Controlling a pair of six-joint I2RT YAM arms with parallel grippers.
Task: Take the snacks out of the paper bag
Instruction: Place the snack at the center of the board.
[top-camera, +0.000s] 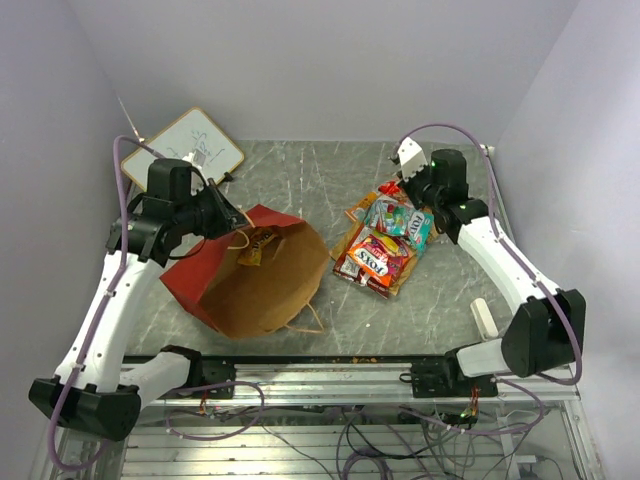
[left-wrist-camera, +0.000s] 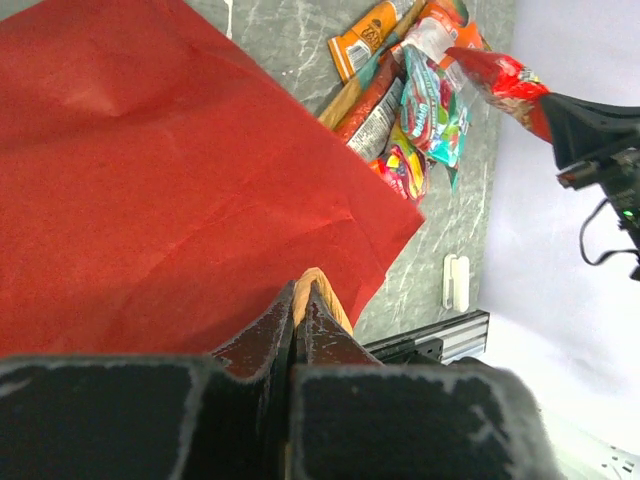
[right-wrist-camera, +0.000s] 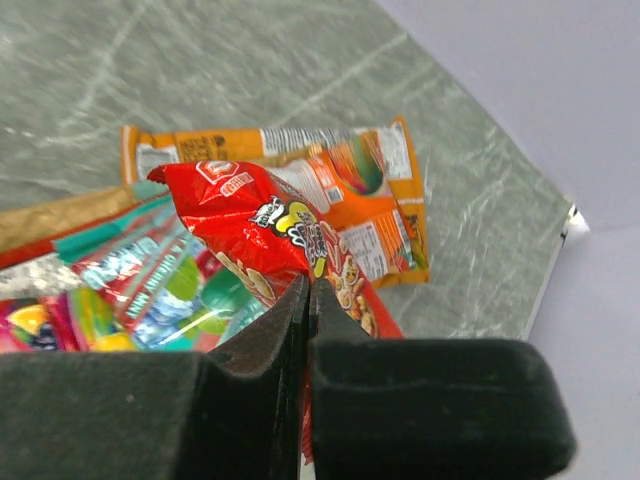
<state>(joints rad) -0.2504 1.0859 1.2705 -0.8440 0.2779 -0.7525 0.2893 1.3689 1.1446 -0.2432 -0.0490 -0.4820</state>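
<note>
The paper bag (top-camera: 250, 275), red outside and brown inside, lies on its side at table centre-left, mouth toward the camera. My left gripper (top-camera: 232, 215) is shut on the bag's tan handle (left-wrist-camera: 325, 292) at its far rim. Several snacks (top-camera: 385, 250) lie in a pile right of the bag; they also show in the left wrist view (left-wrist-camera: 410, 110). My right gripper (top-camera: 405, 190) is shut on a red packet (right-wrist-camera: 270, 235), held just above the pile's far end. An orange packet (right-wrist-camera: 350, 185) lies beneath it.
A white whiteboard (top-camera: 195, 148) lies at the table's far left. A small white object (top-camera: 485, 318) sits near the right arm's base. The metal rail (top-camera: 340, 375) runs along the near table edge. Walls close the far and side edges.
</note>
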